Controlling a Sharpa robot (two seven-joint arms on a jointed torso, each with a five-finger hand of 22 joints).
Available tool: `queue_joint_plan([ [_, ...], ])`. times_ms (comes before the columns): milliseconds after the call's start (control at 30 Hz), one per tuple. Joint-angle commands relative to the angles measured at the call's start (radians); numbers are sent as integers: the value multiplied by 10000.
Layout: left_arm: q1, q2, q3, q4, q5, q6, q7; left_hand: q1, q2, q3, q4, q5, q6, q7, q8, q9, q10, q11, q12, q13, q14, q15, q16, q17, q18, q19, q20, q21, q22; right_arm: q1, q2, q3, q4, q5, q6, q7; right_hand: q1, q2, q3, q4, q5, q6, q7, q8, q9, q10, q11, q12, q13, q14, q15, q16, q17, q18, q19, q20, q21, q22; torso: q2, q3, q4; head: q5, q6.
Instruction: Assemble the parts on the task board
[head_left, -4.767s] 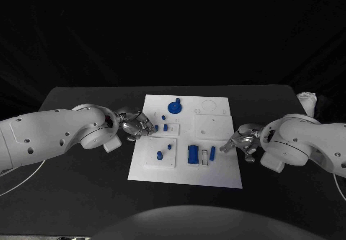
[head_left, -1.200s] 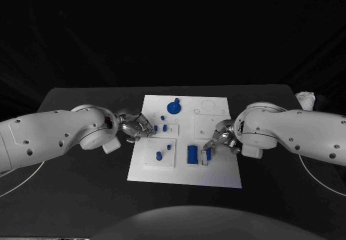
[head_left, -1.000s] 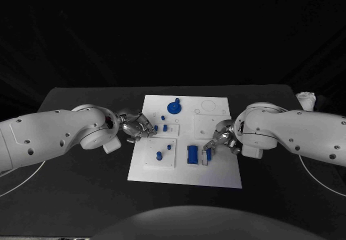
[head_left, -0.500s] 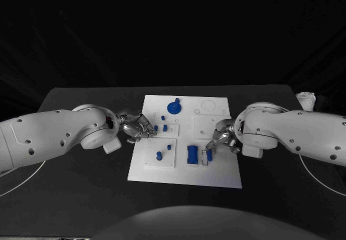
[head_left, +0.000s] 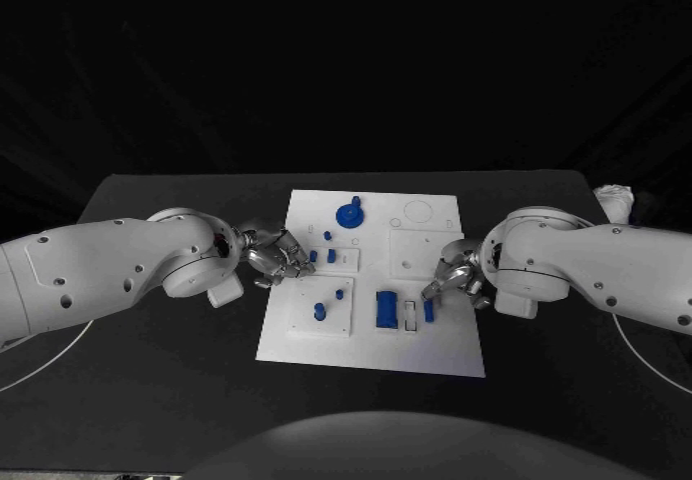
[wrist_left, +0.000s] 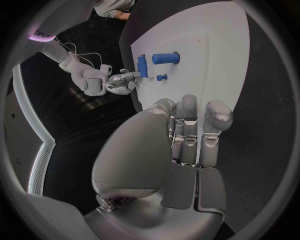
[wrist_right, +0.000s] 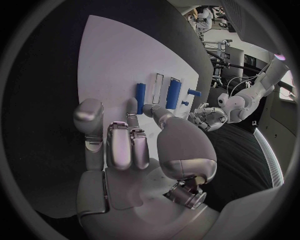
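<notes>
The white task board (head_left: 372, 345) lies mid-table with several blue parts on it. A thin blue bar (head_left: 428, 311) lies beside a white slot (head_left: 410, 312) and a thick blue block (head_left: 387, 309). My right hand (head_left: 459, 278) hovers just up and right of the bar and holds it; in the right wrist view its fingertips (wrist_right: 132, 106) close on the near end of the bar (wrist_right: 140, 97). My left hand (head_left: 274, 257) sits curled at the board's left edge near small blue pegs (head_left: 332, 256), holding nothing. Its fingers (wrist_left: 187, 130) point at the board (wrist_left: 206, 60).
A large round blue knob (head_left: 349, 213) stands at the board's far side. A small sub-plate (head_left: 300, 322) at the near left carries two blue pieces. A white object (head_left: 616, 196) lies at the table's far right edge. Black table surrounds the board.
The right hand came onto the board and took the thin blue bar. It still holds the bar by its slot. The left hand stayed put.
</notes>
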Motion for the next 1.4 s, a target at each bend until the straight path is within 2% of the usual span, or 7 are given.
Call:
queue_joint_plan([
  [33, 5, 31, 5, 8, -30, 240, -82, -76, -4, 64, -7, 25, 2, -27, 55, 2, -32, -18, -15, 1, -77, 19, -10, -9, 40, -88, -7, -66, 1125, -114, -72, -91, -56, -460, 195, -293, -221, 38, 250, -211, -907, -163, -83, 38, 137, 1039, -38, 39, 2634, 418, -51, -207, -292, 5, -5, -22, -117, 841, 1, -1, 0, -5, 0],
  [400, 4, 44, 5, 5, -51, 326, -165, -78, -2, 68, -9, 25, 3, -32, 57, 3, -18, -26, -11, 2, -79, 17, -10, -10, 43, -95, -8, -80, 1121, -157, -163, -91, -26, -1024, 356, -312, -430, 66, -266, 63, -4916, -171, -82, -44, 493, 1039, -32, 39, 2634, 425, -53, -276, -446, 19, 64, -26, -362, 760, -1, 2, 3, -6, 0],
  [533, 4, 33, 4, 10, -55, 337, -177, -78, -2, 68, -10, 25, 4, -33, 58, 3, -14, -28, -9, 3, -80, 16, -10, -11, 44, -97, -8, -82, 1121, -171, -191, -91, -25, -1118, 375, -317, -396, 88, -426, 114, -5489, -244, -29, -238, 405, 1039, 11, 39, 2634, 395, -26, -382, -622, 44, 53, -9, -571, 708, -3, -1, 0, -15, 0],
  [633, 4, 26, 4, 13, -58, 338, -179, -78, -2, 68, -10, 25, 4, -33, 58, 3, -14, -28, -9, 3, -80, 16, -10, -11, 44, -97, -8, -82, 1121, -181, -202, -91, -25, -1147, 366, -316, -145, 189, -323, 6, -4830, -412, 37, -548, 165, 1039, 67, 39, 2634, 268, 6, -788, -1214, 114, -34, 10, -1102, 573, 0, 0, 0, -9, 0],
  [867, 4, 19, 4, 19, -61, 342, -188, -78, -2, 68, -10, 25, 4, -33, 58, 3, -14, -28, -9, 3, -80, 16, -10, -11, 44, -97, -8, -82, 1121, -210, -234, -91, -41, -1020, 267, -298, 218, 169, 177, -290, -1402, -242, 125, -1086, -471, 1039, 131, 39, 2634, 259, 59, -998, -1527, 142, -45, 57, -1436, 464, 5, 1, 2, -2, 0],
  [1000, 4, 16, 4, 18, -61, 337, -192, -78, -2, 68, -10, 25, 4, -33, 58, 3, -14, -28, -9, 3, -80, 16, -10, -11, 44, -97, -8, -82, 1121, -221, -268, -91, -39, -865, 179, -281, 249, 125, 378, -397, -506, -157, 150, -1204, -631, 1039, 145, 39, 2634, 261, 71, -1033, -1598, 148, -31, 72, -1518, 443, 1, 2, 0, 1, 0],
  [1400, 4, 0, 4, 29, -62, 341, -209, -80, -4, 70, -12, 24, 11, -40, 65, 5, 0, -34, -5, 4, -84, 11, -11, -12, 45, -99, -10, -86, 1120, -245, -562, -91, 142, 254, -362, -138, 223, 93, 512, -460, -41, -38, 156, -1246, -715, 1039, 147, 39, 2634, 269, 77, -1036, -1626, 152, -16, 79, -1574, 435, 2, 0, 1, 54, 0],
])
